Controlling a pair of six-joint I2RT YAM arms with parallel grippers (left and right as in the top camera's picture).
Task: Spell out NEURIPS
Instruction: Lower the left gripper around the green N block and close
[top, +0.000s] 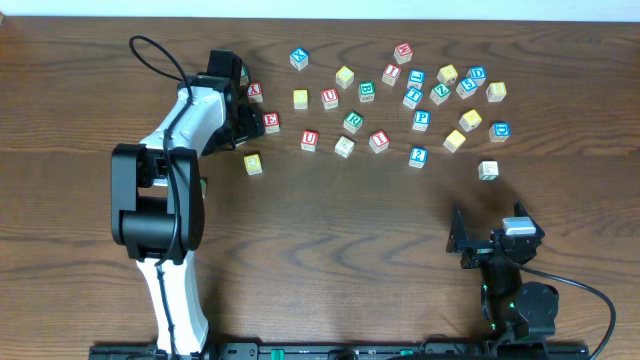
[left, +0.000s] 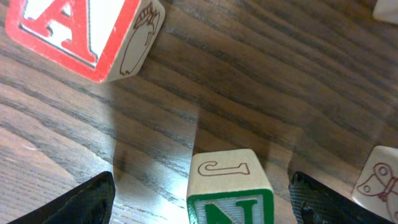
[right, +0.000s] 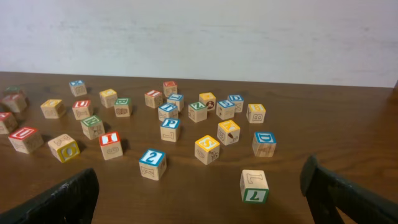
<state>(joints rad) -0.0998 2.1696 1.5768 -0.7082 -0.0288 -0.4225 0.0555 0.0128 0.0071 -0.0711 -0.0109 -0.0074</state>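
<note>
The green N cube (left: 230, 190) stands on the table between the fingers of my left gripper (left: 204, 198). The jaws are open, with a gap on each side of the cube. Overhead, the left gripper (top: 243, 113) covers the N. It sits beside a red A cube (top: 255, 92) and the red E cube (top: 271, 122). The A (left: 87, 31) lies just ahead in the left wrist view. A red U (top: 310, 140), a red I (top: 378, 141) and a blue P (top: 422, 119) lie in the scatter to the right. My right gripper (top: 462, 238) rests open and empty at the near right.
Several other letter and number cubes spread across the far middle and right of the table (top: 330, 230). A green 7 cube (right: 254, 185) and a blue 2 cube (right: 153, 163) lie closest to the right gripper (right: 202, 205). A yellow cube (top: 252, 163) sits near the left arm.
</note>
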